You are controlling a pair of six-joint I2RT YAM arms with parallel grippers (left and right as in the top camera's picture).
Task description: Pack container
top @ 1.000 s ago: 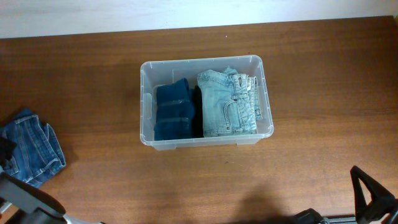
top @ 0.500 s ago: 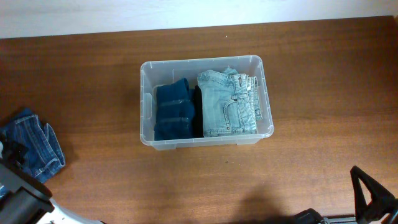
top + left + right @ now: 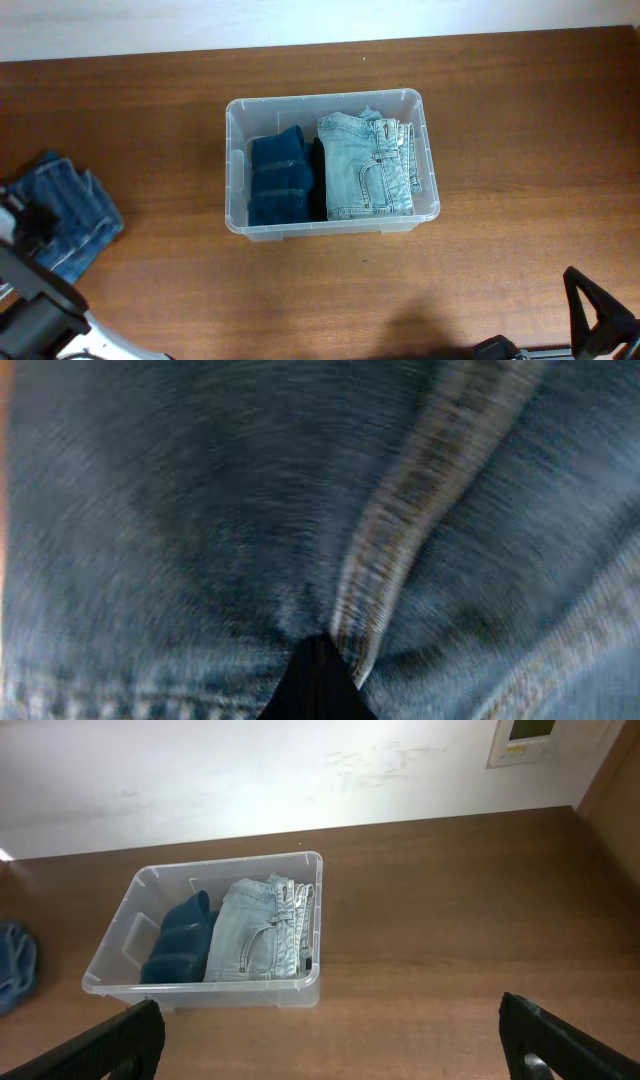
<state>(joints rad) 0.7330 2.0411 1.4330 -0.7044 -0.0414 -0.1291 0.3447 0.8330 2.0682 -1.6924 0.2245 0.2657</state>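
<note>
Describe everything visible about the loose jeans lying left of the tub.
The loose jeans are medium-blue denim, folded into a bundle, with paler stitched seams. They are at the left edge of the wooden table, well apart from the clear container and not in it. The left gripper is shut on the fabric at their left side. Its wrist view is filled with blurred denim, and one pale seam runs up from the dark fingertips.

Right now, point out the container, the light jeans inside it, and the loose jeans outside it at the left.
container [image 3: 300,110], overhead view, on its far wall.
light jeans [image 3: 365,165], overhead view, middle of the folded pile.
loose jeans [image 3: 80,215], overhead view, centre of the bundle.
</note>
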